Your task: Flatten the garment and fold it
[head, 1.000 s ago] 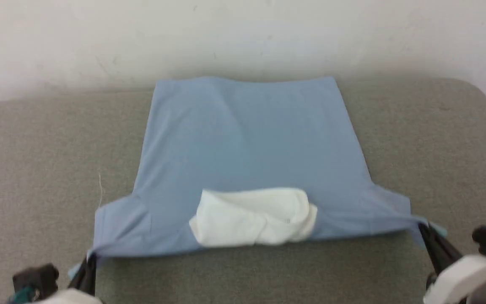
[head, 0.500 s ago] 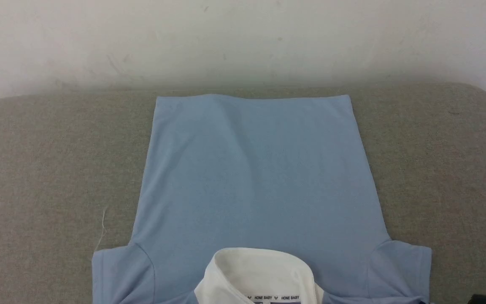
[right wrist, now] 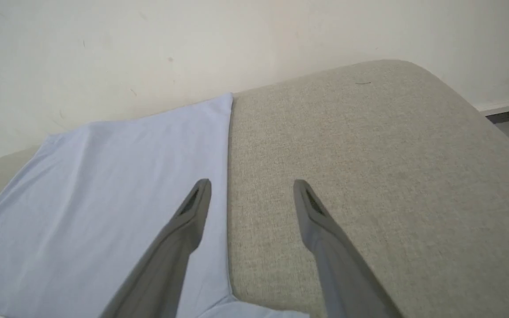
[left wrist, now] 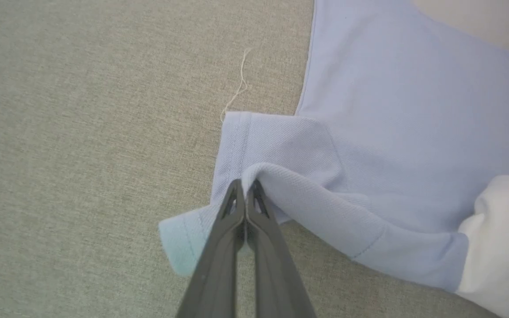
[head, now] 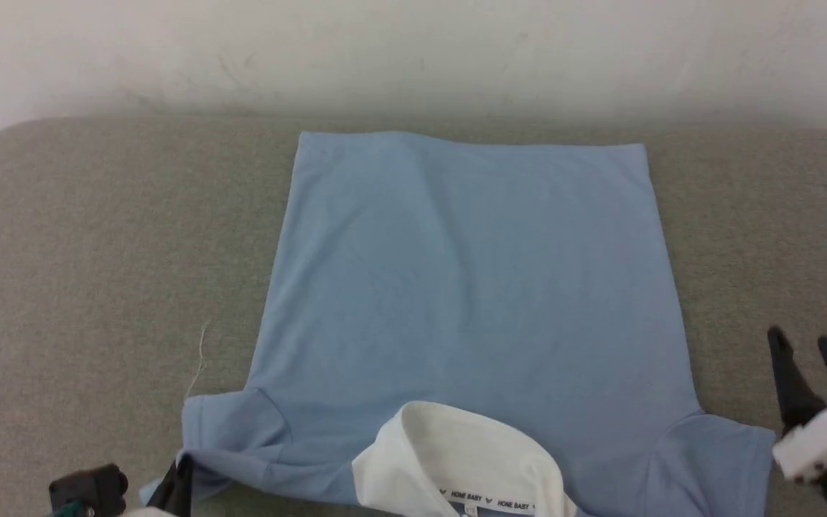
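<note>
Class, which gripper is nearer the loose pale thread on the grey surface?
Left. The left gripper pinches a sleeve of the garment, right beside the thread; the right gripper stands open past the garment's opposite side.

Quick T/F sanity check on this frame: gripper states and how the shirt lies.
1. The left gripper is shut on the garment at a sleeve. True.
2. The right gripper grips the other sleeve. False: its jaws stand open and hold nothing, above the garment's side edge.
3. The white collar lies at the garment's far end. False: it is at the near end, towards the robot.
4. A loose thread lies on the grey cushion beside that sleeve. True.
</note>
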You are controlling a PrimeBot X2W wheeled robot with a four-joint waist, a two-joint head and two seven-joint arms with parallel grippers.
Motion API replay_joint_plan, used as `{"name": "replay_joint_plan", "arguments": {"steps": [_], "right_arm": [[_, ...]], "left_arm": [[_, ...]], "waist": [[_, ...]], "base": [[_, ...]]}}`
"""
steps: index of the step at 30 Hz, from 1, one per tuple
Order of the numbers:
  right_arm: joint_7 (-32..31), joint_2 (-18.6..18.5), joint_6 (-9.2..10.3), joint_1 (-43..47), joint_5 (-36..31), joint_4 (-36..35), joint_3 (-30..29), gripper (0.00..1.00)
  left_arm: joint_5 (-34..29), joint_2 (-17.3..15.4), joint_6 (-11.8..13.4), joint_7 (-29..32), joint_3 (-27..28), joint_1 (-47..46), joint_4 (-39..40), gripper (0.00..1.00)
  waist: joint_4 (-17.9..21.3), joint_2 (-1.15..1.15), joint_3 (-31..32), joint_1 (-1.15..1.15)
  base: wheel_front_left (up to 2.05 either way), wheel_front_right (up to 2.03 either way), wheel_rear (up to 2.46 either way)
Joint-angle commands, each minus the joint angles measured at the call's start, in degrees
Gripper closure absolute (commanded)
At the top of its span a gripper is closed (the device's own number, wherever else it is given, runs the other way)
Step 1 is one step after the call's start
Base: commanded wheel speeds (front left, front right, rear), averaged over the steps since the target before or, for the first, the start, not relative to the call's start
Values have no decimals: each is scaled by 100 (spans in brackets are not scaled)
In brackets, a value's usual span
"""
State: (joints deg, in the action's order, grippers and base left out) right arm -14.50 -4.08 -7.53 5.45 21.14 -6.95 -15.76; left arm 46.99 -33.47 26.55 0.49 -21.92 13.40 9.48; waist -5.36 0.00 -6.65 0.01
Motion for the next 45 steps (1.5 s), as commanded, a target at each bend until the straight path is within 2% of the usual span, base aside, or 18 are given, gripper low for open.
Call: {"name": "replay_joint_plan", "arguments": {"steps": [1,8,13,17,22,27,36,37,38,39,40,45], "right_arm": [[36,-106,4,-439,-19,372,-37,0],[-39,-718,4,-2703,-151,2488,2,0],[-516,-1183,4,-4181,-372,3847,316,0],[-1032,-1340,4,-5170,-425,4675,477,0],[-1748,-1504,4,-6166,-563,5390,657,0],[-2153,-1643,4,-6876,-789,5835,637,0],[-2859,-1687,4,-7274,-1096,6570,514,0],[-3012,-1681,4,-7270,-1119,6686,471,18],[-3138,-1675,4,-7258,-1145,6784,428,58],[-3252,-1659,4,-7248,-1167,6872,375,84],[-3335,-1639,4,-7242,-1199,6938,334,100],[-3010,-1553,4,-7242,-1379,6833,349,100]], "left_arm": [[-85,36,-18,-56,-10,-198,20,100],[-182,305,-165,-259,-106,-718,113,100],[-252,483,-335,-409,-195,-1114,108,100],[-297,604,-456,-545,-229,-1396,68,100],[-358,714,-592,-668,-290,-1689,66,100],[-365,786,-675,-745,-306,-1869,103,100],[-333,881,-790,-846,-331,-2022,-58,100],[-326,883,-798,-855,-329,-2024,-87,100],[-318,885,-803,-862,-327,-2022,-113,100],[-310,885,-806,-868,-322,-2016,-135,100],[-299,882,-806,-874,-312,-2008,-153,100],[-251,848,-807,-873,-271,-1972,-237,100]], "waist": [[-208,0,-259,-1],[-499,0,-864,-1],[-771,0,-1283,-1],[-944,0,-1630,-1],[-1126,0,-2030,-1],[-1262,0,-2353,-1],[-1374,0,-2503,-1],[-1373,0,-2489,-1],[-1371,0,-2469,-1],[-1363,0,-2451,-1],[-1350,0,-2430,-1],[-1259,0,-2191,-1]], "base": [[0,0,0],[0,0,0],[0,0,0],[0,0,0],[0,0,0],[0,0,0],[0,0,0],[0,0,0],[0,0,0],[0,0,0],[0,0,0],[0,0,0]]}}
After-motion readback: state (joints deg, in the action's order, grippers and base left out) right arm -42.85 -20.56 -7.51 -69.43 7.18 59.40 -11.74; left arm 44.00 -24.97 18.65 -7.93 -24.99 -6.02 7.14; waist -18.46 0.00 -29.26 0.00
